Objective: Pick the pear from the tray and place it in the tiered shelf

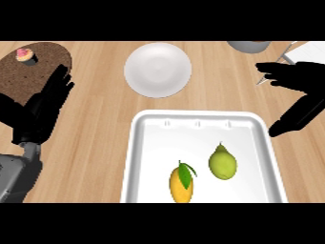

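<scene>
Pear (222,163): yellow-green, smooth, short stem on top, narrow end pointing away. It lies in the white tray (193,138), right of centre, just beside an orange-yellow mango (181,185) with a green leaf, not touching it. Light wood tabletop (94,143). White plate (157,70) beyond the tray. Round cork mat (10,81) at far left with a cupcake (25,55) on it. Tiered shelf (319,50) at the top right, partly hidden. Left hand (42,107) has straight fingers and holds nothing. Right hand (312,83) is spread wide and empty, right of the tray.
</scene>
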Controlling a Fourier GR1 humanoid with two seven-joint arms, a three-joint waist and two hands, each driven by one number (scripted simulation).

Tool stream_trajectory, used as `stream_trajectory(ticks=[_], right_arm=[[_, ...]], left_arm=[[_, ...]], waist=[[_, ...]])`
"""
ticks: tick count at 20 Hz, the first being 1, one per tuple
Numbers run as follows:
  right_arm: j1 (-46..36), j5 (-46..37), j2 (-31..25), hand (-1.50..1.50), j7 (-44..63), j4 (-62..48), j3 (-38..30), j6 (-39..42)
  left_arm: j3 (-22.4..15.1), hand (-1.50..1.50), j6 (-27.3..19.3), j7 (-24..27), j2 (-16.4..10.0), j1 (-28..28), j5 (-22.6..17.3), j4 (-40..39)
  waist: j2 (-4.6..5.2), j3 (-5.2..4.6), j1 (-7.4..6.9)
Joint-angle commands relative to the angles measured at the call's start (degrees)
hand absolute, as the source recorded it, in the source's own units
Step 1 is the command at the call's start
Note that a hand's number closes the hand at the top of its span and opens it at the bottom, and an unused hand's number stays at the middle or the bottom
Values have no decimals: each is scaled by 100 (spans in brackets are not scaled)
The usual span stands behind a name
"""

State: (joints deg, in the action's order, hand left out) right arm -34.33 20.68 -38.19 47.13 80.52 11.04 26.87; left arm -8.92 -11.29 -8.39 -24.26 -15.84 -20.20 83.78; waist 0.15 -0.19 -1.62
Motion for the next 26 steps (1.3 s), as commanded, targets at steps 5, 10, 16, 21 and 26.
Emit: stream_trajectory(ticks=[5, 10, 16, 21, 26], right_arm=[[-636, -706, 936, -150, 1075, -4, 1046, -157], [-952, -591, 1083, -150, 1428, -328, 1200, 283], [-1001, -785, 978, -150, 1750, -337, 1783, 466], [-462, -907, 761, -150, 1678, 254, 1980, 484], [-528, -964, 876, -150, 1684, -41, 2071, 590]], left_arm=[[248, 0, 95, 43, 39, 58, 55, -145], [310, 0, 164, -262, -57, 228, 36, 355], [242, 0, 98, -98, 230, -17, 214, -119], [418, 0, 193, -72, 171, 315, 183, 240], [506, 0, 237, -317, 137, 49, 262, 187]], waist=[[-13, 15, 94], [-25, 16, 79], [-13, 13, 147], [-38, 16, 176], [-23, 17, 160]])
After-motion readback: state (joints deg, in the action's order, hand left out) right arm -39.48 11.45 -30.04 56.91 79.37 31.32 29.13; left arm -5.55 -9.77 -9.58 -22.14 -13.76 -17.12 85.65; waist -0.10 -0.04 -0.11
